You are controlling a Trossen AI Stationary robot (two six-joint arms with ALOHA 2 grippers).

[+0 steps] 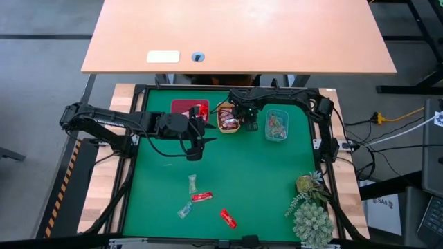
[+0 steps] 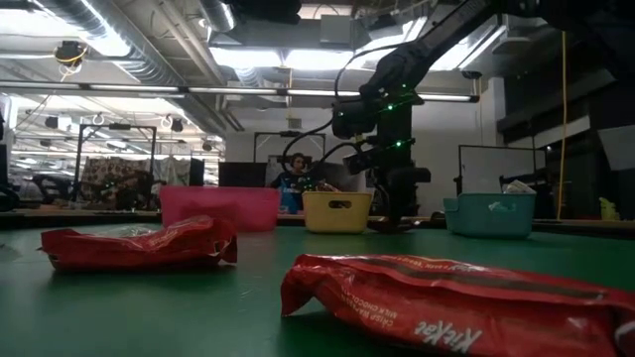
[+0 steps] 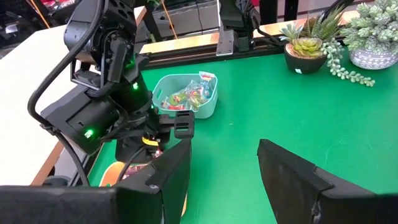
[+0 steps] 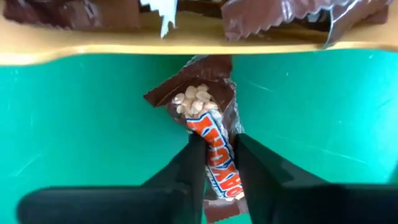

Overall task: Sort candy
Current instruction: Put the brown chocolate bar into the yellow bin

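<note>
A brown candy bar with an orange-and-white label lies on the green mat, beside the orange tray's wall. My right gripper points down over it, closing on the bar. My left gripper hovers open over the mat in front of the red tray, holding nothing. Near the front edge lie loose candies: a clear greenish one, a red one, a clear one and another red one. The orange tray holds brown bars. My right gripper is about to pinch the brown bar's two long sides between its two fingers, at about the bar's middle. The fingers come from above, pointing down, and lie across the bar. The bar rests flat on the mat, its far end by the orange tray's wall.
The teal tray with mixed sweets stands to the right of the orange tray. Potted artificial plants fill the mat's near right corner. Bare green mat lies in the middle between the trays and the loose candy.
</note>
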